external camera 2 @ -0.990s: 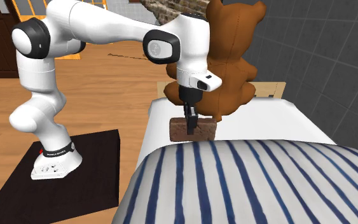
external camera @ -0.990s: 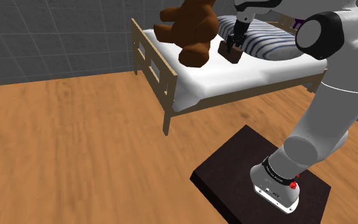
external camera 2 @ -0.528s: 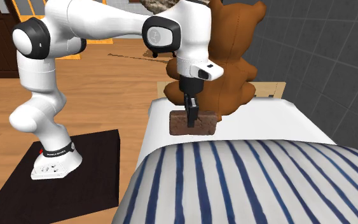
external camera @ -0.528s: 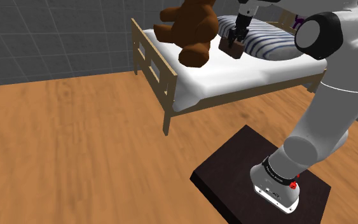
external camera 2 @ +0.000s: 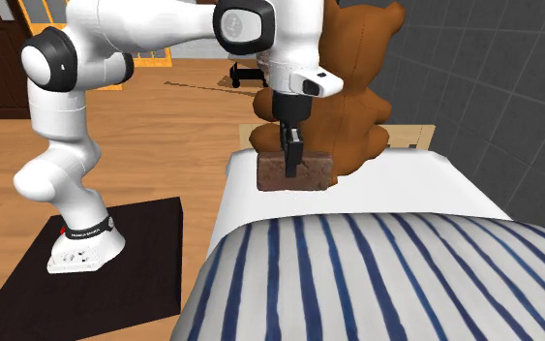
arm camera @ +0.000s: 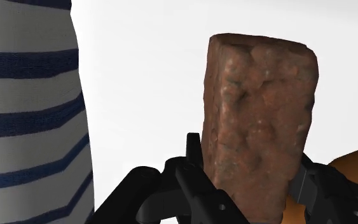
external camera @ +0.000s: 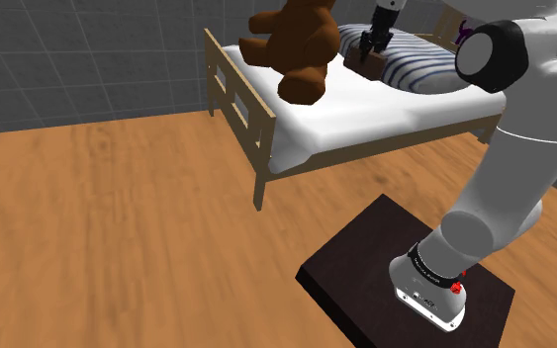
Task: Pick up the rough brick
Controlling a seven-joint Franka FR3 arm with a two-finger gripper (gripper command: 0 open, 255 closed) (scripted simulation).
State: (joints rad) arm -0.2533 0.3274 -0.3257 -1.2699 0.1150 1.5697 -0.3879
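— How does the arm (external camera: 504, 178) stand?
— It rises from its base (external camera 2: 81, 250), folds at the dark shoulder joint (external camera 2: 52, 60), and reaches out nearly level, with the wrist (external camera 2: 294, 68) turned straight down.
— And the end effector (external camera 2: 292, 155)?
— Its two black fingers (arm camera: 193, 172) point downward, closed on the brown brick (external camera 2: 314, 176), one pressed against each broad face. The brick juts out past the fingertips.
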